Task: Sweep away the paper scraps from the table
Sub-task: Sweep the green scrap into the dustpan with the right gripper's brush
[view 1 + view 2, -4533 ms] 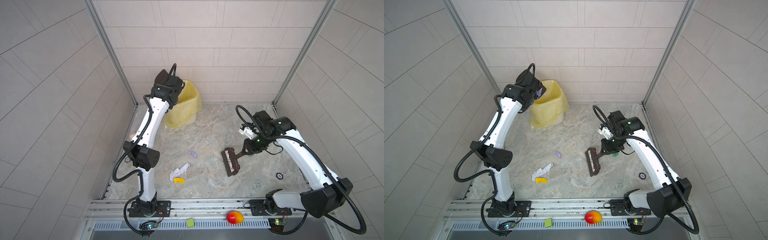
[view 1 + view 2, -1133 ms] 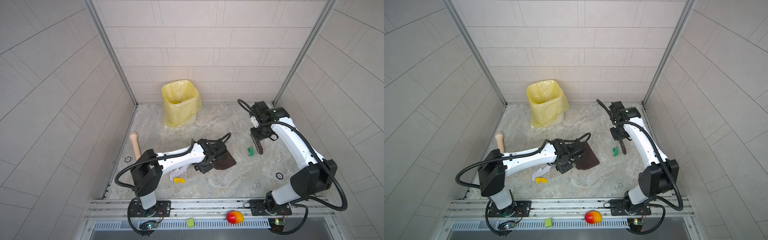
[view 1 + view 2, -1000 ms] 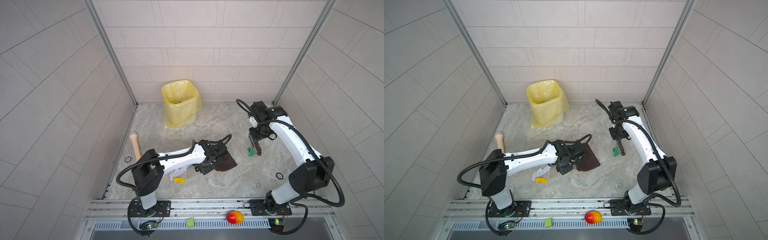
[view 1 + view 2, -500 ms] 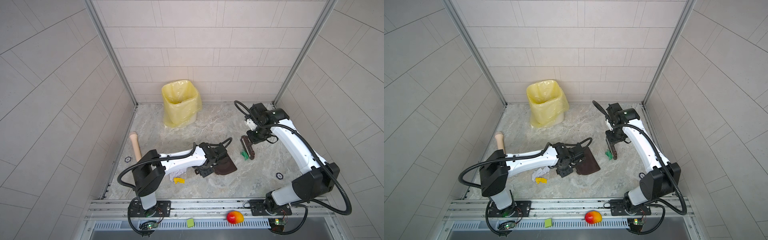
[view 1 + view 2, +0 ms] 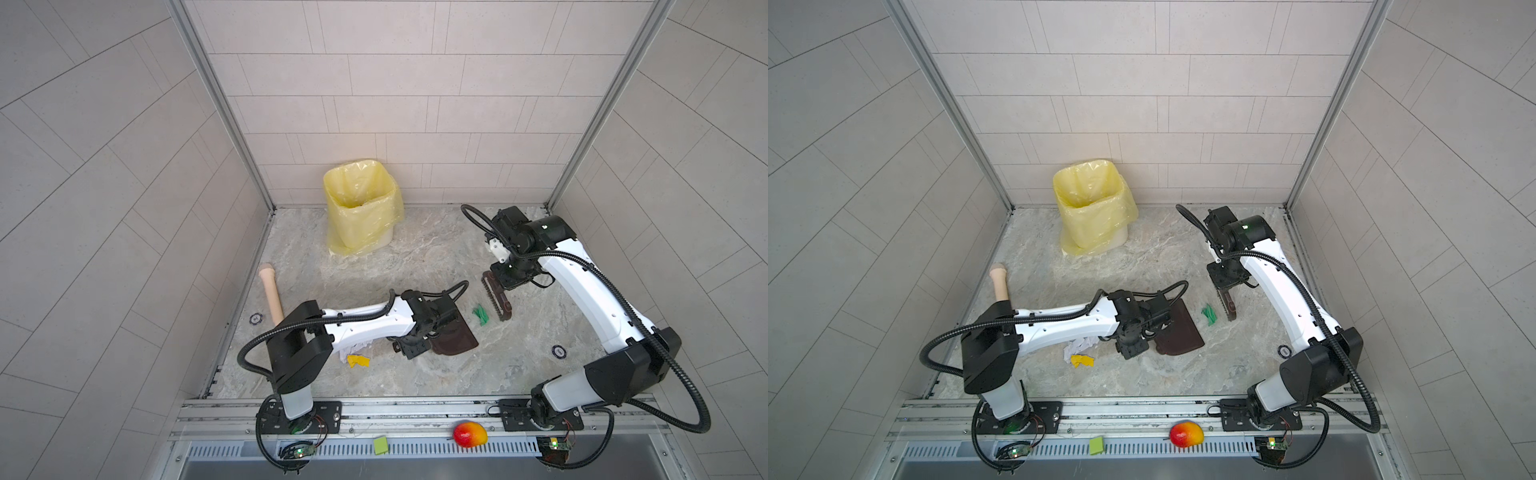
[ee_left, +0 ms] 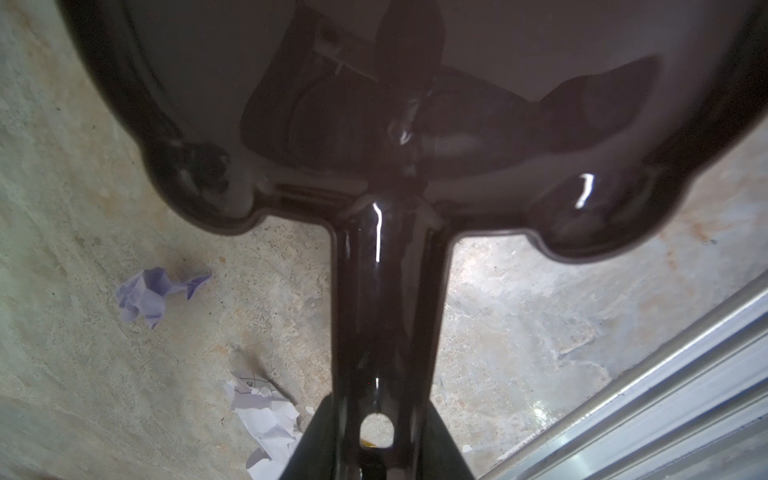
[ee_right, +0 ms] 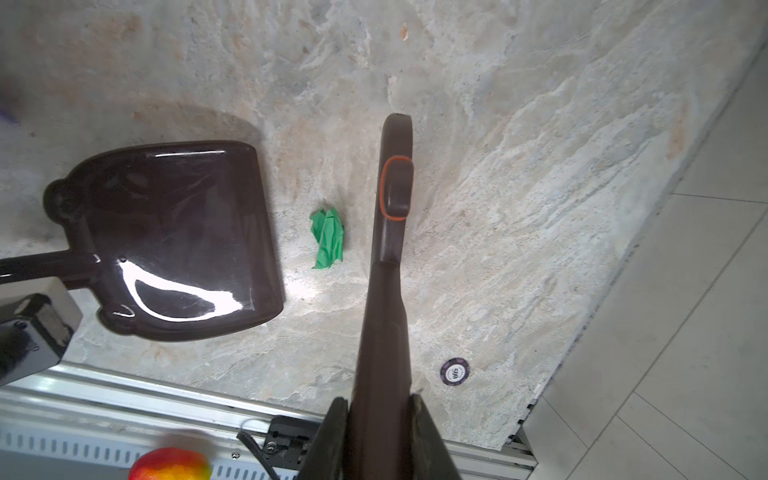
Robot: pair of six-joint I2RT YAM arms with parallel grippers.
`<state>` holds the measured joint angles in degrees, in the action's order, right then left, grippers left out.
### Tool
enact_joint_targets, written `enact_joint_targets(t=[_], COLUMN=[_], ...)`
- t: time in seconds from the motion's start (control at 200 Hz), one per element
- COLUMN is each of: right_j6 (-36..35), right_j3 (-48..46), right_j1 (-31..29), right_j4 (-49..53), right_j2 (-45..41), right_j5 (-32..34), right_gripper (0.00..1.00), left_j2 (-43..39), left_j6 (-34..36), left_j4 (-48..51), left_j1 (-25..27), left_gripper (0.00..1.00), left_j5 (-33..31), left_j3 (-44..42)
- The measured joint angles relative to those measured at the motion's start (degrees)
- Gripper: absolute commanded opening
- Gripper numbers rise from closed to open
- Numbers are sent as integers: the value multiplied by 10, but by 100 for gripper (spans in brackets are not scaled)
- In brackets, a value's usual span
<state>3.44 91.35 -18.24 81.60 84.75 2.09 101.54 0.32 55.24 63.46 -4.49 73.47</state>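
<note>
The left arm (image 5: 365, 322) hides most of the white crumpled paper scraps (image 5: 351, 351) in both top views; a yellow scrap (image 5: 358, 361) shows beside them. The left gripper (image 6: 378, 449) is cut off at the frame edge, its jaws apparently pinching the glossy dark-brown plastic dustpan (image 7: 174, 232) by its handle. The right gripper (image 7: 380, 440) has its jaws pinching the dark-brown hand brush (image 7: 390, 216). A green crumpled scrap (image 7: 328, 239) lies on the grey marble-patterned worktop (image 7: 519, 166) between pan and brush, touching neither.

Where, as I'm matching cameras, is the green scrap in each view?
In a top view: green scrap right of centre, between dustpan and brush.
In a top view: same place.
Left wrist: not shown.
Right wrist: between dustpan and brush.
Shared landmark: dustpan, in all four.
</note>
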Motion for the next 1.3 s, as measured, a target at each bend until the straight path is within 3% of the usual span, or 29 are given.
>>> enact_joint_targets(t=[0.25,0.861,1.301], right_j6=[0,3,22], right_j3=[12,4,-6], right_j1=[0,-37,-93], right_j4=[21,24,27], right_j2=[33,46,1], right_j5=[51,2,-117], right_gripper=[0,0,0], left_j2=[28,59,60], left_j6=[8,12,13], left_j4=[-6,-5,-2], left_j1=[0,0,0], left_gripper=[0,0,0], left_j5=[2,6,7], left_j3=[6,43,46])
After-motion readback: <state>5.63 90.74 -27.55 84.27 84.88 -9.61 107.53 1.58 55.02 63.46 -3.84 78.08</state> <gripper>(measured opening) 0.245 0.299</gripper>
